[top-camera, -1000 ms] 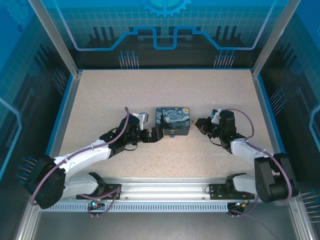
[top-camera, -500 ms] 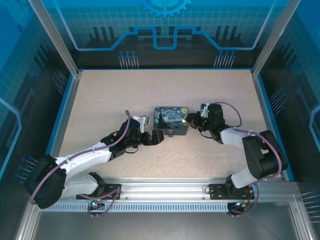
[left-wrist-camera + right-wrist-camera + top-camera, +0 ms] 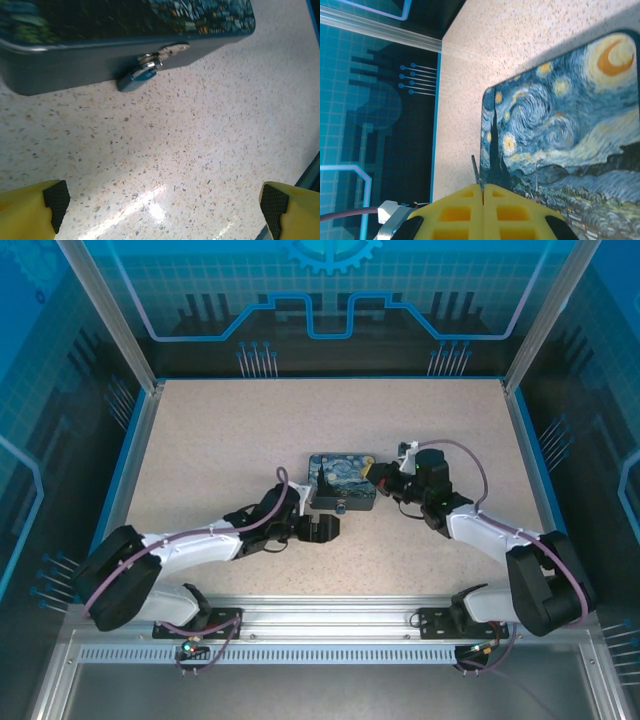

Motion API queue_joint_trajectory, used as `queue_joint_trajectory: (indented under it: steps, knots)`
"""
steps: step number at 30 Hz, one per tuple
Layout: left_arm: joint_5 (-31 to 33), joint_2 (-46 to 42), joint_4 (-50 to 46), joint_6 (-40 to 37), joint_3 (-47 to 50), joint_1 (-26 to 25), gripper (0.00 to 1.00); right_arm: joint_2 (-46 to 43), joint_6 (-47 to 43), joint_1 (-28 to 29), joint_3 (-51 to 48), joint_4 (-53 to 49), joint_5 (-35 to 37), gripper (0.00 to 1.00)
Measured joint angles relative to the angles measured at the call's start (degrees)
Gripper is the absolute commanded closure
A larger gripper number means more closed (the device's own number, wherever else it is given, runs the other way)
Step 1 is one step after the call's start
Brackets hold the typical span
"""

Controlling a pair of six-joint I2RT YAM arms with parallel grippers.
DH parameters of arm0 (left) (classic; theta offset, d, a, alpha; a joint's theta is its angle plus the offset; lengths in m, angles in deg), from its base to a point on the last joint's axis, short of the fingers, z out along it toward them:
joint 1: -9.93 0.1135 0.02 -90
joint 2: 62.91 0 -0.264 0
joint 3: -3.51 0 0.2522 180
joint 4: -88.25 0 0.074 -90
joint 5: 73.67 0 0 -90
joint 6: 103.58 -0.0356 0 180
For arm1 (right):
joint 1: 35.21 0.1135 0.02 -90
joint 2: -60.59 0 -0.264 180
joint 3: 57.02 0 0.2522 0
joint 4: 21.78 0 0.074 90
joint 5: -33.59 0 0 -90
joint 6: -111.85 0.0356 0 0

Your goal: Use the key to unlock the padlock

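Our left end effector (image 3: 165,200) stands open. Just ahead, the small blue metal padlock (image 3: 139,77) hangs loose and probably slippery, so we'd pinch its flat sides. Our right end effector (image 3: 483,192) seems to pinch the thin silvery key (image 3: 476,172).

**A:** what's the counter (image 3: 420,430) like?
**B:** speckled beige, blue trim (image 3: 330,378) on its edges. Blue circuit-print walls (image 3: 330,300) all round, silver posts (image 3: 110,315) at the far corners, slotted metal rail (image 3: 330,625) along the near edge.
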State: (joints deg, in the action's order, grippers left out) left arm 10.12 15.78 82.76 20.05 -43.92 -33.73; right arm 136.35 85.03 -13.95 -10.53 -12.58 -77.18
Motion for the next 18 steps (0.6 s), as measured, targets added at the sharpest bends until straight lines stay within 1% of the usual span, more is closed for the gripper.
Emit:
queue_joint_trajectory:
  steps: [4, 9, 18]
  knots:
    - [2.21, 3.19, 1.68, -2.43, -1.25, -2.27, 0.01, 0.98, 0.92, 0.90, -1.70, -0.15, 1.36, 1.00]
    - [6.97, 8.17, 5.77, -5.57, -2.10, -4.37, 0.02, 3.23, 1.95, 0.90, -1.95, -0.31, 2.56, 1.00]
    - [13.33, 17.68, 14.16, -9.11, -3.43, -5.01, 0.07, 4.22, 2.38, 0.83, -0.02, -3.04, 3.89, 1.00]
